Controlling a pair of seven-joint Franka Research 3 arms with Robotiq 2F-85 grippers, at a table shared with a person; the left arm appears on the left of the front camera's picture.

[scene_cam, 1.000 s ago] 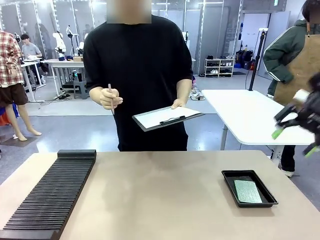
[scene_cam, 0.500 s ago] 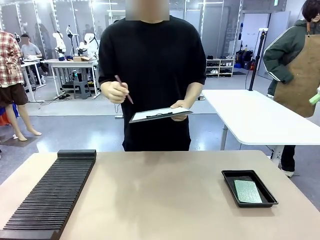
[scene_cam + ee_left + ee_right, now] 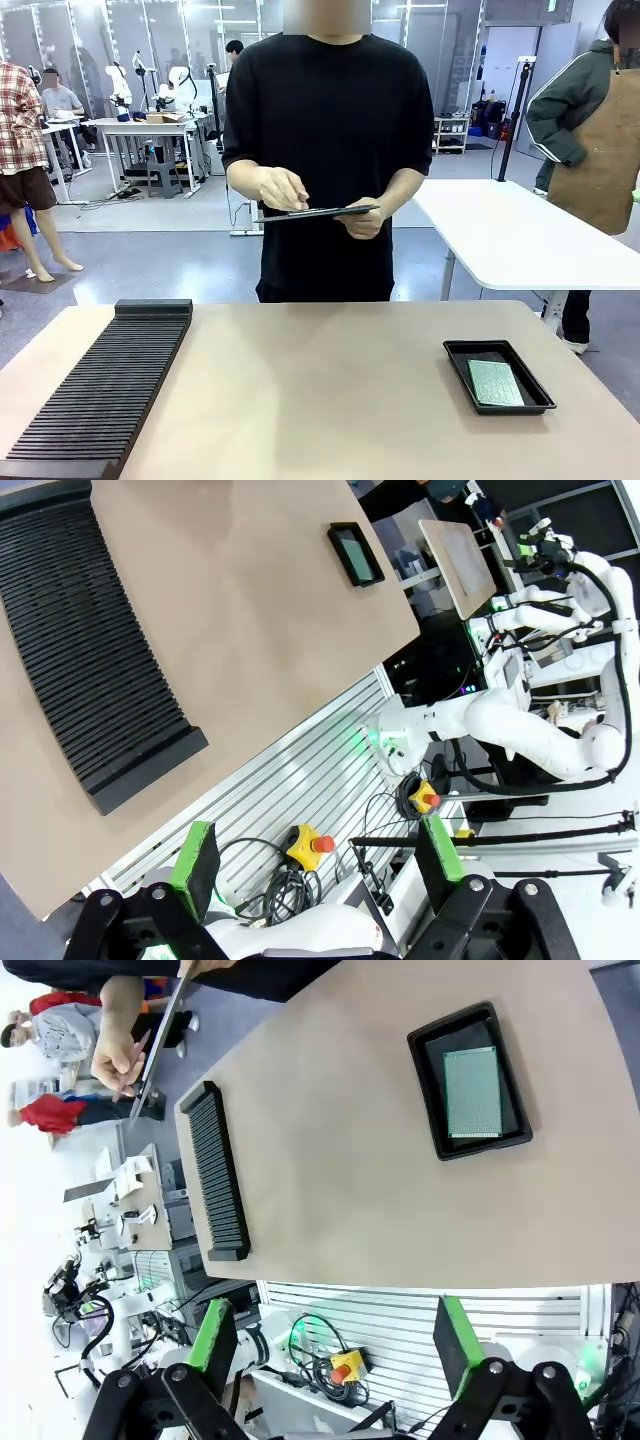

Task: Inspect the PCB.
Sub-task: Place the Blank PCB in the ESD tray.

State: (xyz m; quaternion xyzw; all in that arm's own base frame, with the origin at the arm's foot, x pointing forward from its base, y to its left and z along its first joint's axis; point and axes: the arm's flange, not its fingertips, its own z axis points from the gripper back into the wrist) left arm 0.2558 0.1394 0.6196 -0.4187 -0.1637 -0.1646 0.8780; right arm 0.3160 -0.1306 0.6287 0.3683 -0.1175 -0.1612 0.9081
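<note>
Here, the PCB point(image 3: 495, 382) is lying flat in a black tray point(image 3: 459, 365) at the surface's point(image 3: 320, 380) right. The left gripper point(image 3: 315, 865) and right gripper point(image 3: 335, 1345) are hovering high, fingers apart. Judging the pickup: descending squarely, gripping the board's edges.

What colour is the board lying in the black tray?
The PCB is pale speckled green, clearest in the right wrist view, lying flat in the tray.

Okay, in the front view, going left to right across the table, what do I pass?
Black ribbed slotted rack at the left edge → bare tan tabletop → shallow black rectangular tray near the right side, with the small flat green PCB lying inside it.
</note>
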